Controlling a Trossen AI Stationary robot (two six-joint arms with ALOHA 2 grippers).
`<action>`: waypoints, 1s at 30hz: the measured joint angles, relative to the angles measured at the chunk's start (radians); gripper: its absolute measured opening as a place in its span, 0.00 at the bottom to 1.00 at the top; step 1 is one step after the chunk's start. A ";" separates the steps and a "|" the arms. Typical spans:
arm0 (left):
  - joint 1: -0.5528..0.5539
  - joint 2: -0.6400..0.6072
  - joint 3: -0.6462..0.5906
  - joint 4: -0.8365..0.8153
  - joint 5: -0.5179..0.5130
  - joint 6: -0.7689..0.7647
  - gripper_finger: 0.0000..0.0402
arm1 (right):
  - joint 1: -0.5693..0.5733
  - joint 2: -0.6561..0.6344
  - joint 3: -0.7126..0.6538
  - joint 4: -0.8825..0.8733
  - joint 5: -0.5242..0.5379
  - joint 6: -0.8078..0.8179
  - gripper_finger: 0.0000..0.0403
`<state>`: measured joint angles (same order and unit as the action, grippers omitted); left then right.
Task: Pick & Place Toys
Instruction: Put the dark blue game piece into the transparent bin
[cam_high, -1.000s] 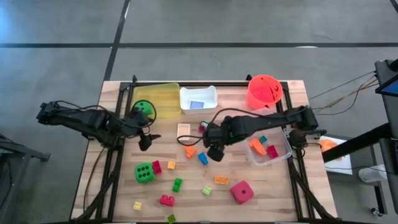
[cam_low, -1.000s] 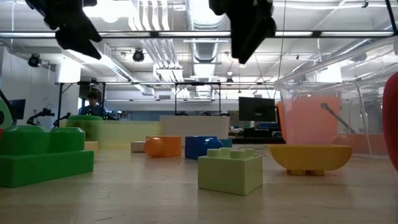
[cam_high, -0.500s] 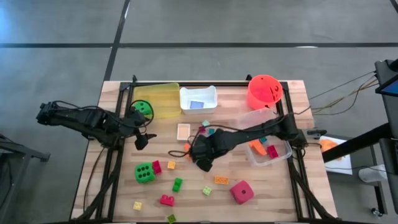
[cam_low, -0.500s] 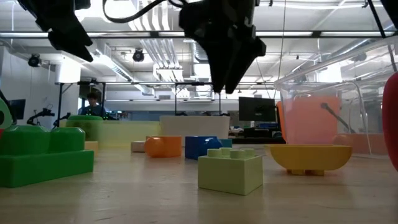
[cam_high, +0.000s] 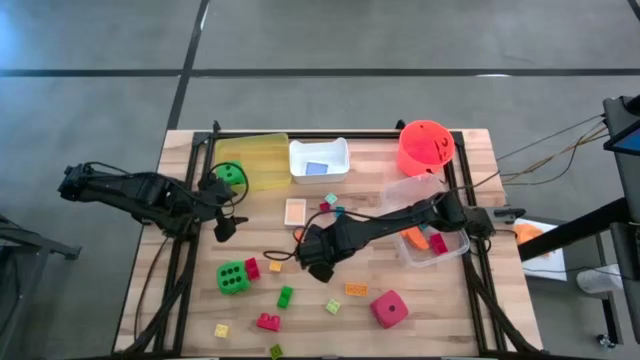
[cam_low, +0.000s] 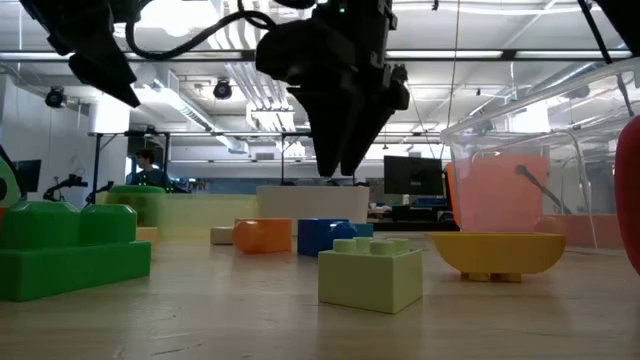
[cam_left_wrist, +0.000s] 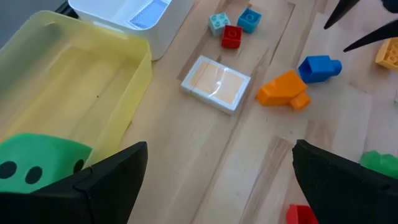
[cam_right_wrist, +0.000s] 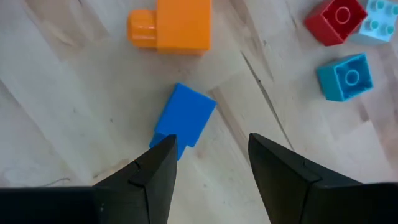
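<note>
Lining up on the blue brick (cam_right_wrist: 184, 118) is the step in hand, as we judge it: the right claw (cam_right_wrist: 210, 163) hangs above the middle of the desk (cam_high: 440, 300), fingers part-way apart and holding nothing. In the right wrist view the brick lies just ahead of the fingertips, off toward one finger rather than centred in the gap. To do this well, we would shift the claw until the brick sits squarely between the fingers and turn the wrist so they meet its flat sides. We would descend straight down and keep clear of the orange brick (cam_right_wrist: 175, 25) just beyond it, so nothing gets nudged away. The gap looks only slightly wider than the brick, so the centring matters.

The left claw (cam_high: 222, 222) waits near the left side of the desk, close to the yellow tray (cam_high: 262, 157), fingers spread wide and empty. A green die (cam_left_wrist: 37, 162) sits at that tray's near end.
</note>
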<state>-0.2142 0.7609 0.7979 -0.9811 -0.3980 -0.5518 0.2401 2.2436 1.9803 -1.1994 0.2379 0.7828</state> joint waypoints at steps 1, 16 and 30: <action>0.000 0.000 0.000 0.000 0.002 0.000 0.96 | 0.000 0.000 -0.005 0.014 -0.004 0.001 0.48; 0.000 0.000 0.000 -0.005 0.010 -0.005 0.96 | -0.006 0.000 -0.106 0.182 -0.064 0.056 0.48; 0.000 0.000 0.000 -0.005 0.025 -0.010 0.96 | -0.026 -0.003 -0.171 0.268 -0.104 0.072 0.48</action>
<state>-0.2146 0.7609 0.7975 -0.9859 -0.3729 -0.5617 0.2142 2.2407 1.8090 -0.9313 0.1342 0.8553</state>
